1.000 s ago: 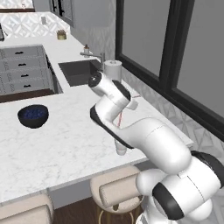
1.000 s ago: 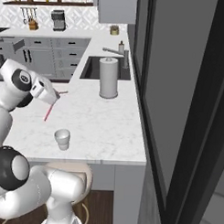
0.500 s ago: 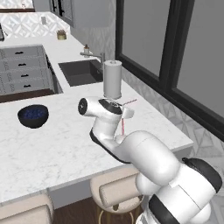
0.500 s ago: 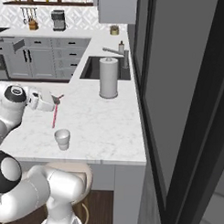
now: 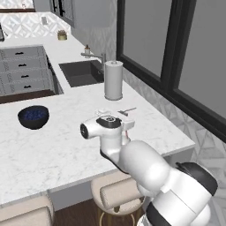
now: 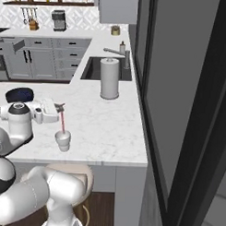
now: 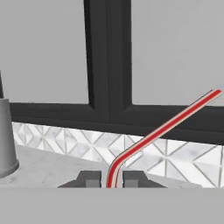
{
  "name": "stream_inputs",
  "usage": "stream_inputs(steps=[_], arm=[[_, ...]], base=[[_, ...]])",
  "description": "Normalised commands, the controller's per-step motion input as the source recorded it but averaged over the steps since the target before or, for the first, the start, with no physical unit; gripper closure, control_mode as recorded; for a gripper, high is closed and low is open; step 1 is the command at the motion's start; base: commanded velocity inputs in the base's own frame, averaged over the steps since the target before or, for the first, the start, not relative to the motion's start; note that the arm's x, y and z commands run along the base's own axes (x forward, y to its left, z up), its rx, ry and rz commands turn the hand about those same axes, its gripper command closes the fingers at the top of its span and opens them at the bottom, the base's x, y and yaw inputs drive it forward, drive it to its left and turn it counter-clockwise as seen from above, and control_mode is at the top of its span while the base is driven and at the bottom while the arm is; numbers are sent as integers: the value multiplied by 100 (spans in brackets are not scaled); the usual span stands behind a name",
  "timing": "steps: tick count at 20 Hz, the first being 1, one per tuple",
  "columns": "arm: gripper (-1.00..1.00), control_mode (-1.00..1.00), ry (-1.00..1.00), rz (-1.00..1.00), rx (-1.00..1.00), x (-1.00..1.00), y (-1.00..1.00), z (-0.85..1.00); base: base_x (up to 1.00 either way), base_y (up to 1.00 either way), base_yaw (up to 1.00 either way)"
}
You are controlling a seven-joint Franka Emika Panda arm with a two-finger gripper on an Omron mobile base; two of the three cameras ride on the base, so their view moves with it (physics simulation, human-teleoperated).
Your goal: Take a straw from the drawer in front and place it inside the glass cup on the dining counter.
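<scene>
Hanging upright: the straw, red-pink and thin, pinched at its upper end between the fingertips of the gripper, lower end pointing down into the mouth of the glass cup; whether the tip is touching the cup's inside cannot be told. Showing in the hand view as a red-and-white striped stick rising from between the two dark fingertips, bending just past them and slanting off to the upper right. Clamping on the straw from both sides, jaws drawn close together with only the stick between them.

Standing on the dining counter, near its front edge, right below the gripper: the whitish cup. Reaching out level over the white marble slab from the robot's side, wrist turned sideways: the hand.

Sitting farther back on the same slab: a tall white paper-towel roll, close to the dark sink. Resting off to the robot's left: a dark blue bowl. Tucked under the slab's edge: beige stools.
</scene>
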Motion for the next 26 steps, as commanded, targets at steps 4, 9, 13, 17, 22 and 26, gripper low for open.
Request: stream_inputs(steps=[4,9,13,17,22,26], arm=[[100,-100,-7,0,-2,18,3,-18],[100,-100,-7,0,0,11,17,-7],[100,-100,-2,0,0,14,15,-14],[100,-100,0,0,0,18,0,-32],[100,-100,0,0,0,20,0,-28],[100,-100,0,0,3,11,3,-31]], base=[[0,0,0],[0,0,0],[0,0,0],[0,0,0],[0,0,0],[0,0,0]])
